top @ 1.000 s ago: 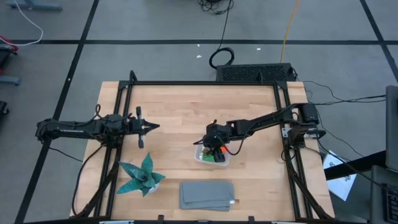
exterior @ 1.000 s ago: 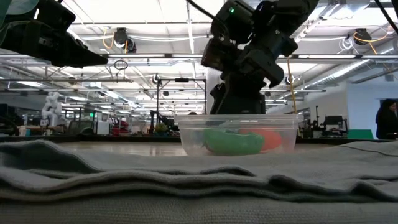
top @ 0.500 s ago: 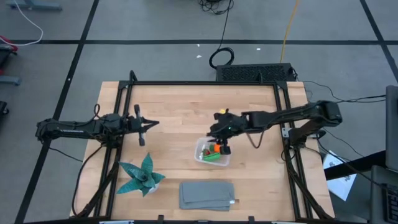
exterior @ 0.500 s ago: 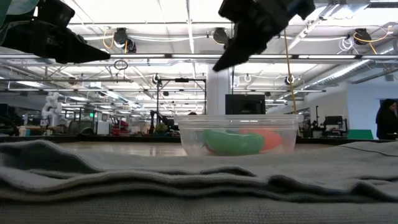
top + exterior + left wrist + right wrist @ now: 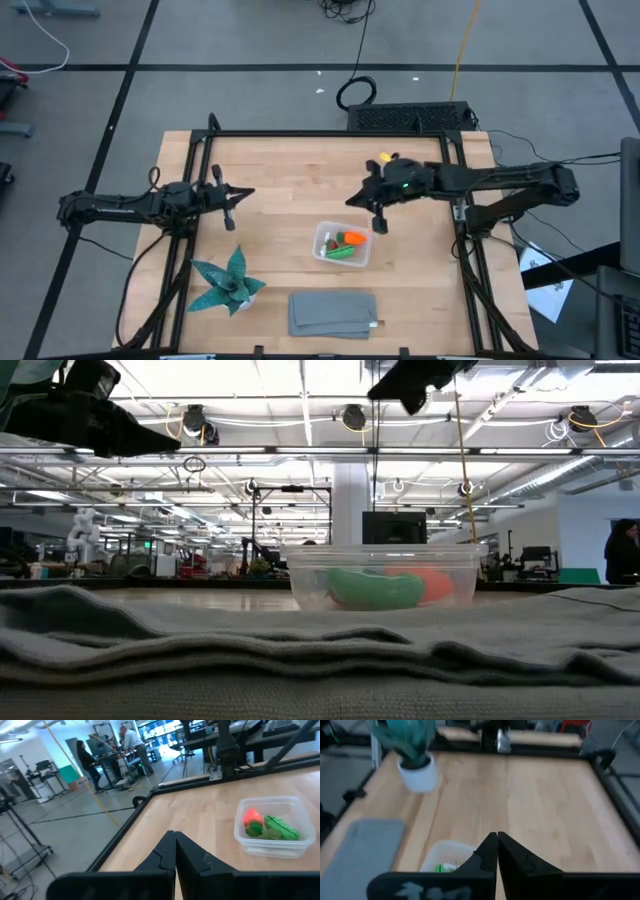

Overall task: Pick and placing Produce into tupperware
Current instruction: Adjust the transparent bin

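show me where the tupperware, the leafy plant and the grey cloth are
tupperware (image 5: 325, 251): high view, bare near-left corner of its rim.
leafy plant (image 5: 229, 285): high view, centre of the teal leaves.
grey cloth (image 5: 332, 313): high view, middle of the folded fabric.

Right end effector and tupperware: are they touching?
Apart. The high view shows the right end effector over bare wood beside the tupperware; the low view shows it well above it.

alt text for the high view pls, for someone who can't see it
Top-down on a wooden table: a clear tupperware near the middle holds orange and green toy produce. The shut right gripper hangs just beyond it, the shut left gripper waits at left. A teal plant and grey cloth sit along the near edge.
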`<move>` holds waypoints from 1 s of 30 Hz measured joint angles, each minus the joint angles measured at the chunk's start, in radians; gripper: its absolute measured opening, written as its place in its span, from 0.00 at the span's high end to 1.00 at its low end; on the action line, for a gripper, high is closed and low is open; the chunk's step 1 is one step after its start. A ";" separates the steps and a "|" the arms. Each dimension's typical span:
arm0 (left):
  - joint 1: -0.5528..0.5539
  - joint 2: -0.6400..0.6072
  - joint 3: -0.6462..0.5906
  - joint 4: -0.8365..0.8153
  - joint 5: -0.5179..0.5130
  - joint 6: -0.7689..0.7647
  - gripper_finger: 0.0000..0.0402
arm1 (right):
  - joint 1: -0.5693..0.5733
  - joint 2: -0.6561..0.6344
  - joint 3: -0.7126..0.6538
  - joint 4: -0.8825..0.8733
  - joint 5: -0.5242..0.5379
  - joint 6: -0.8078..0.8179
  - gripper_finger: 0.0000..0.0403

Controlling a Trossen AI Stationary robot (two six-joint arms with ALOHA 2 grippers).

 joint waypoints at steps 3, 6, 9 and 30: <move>0.000 0.000 0.000 0.009 -0.010 0.000 1.00 | -0.015 -0.067 -0.008 0.013 -0.005 0.020 1.00; 0.000 0.000 0.000 0.032 -0.010 -0.004 1.00 | -0.038 -0.144 -0.059 0.064 -0.007 0.037 1.00; 0.000 -0.002 0.000 0.052 0.003 -0.004 1.00 | -0.071 -0.234 -0.136 0.107 -0.008 0.082 1.00; -0.001 -0.080 0.000 0.001 0.009 -0.025 1.00 | -0.072 -0.775 -0.679 0.278 0.124 0.159 1.00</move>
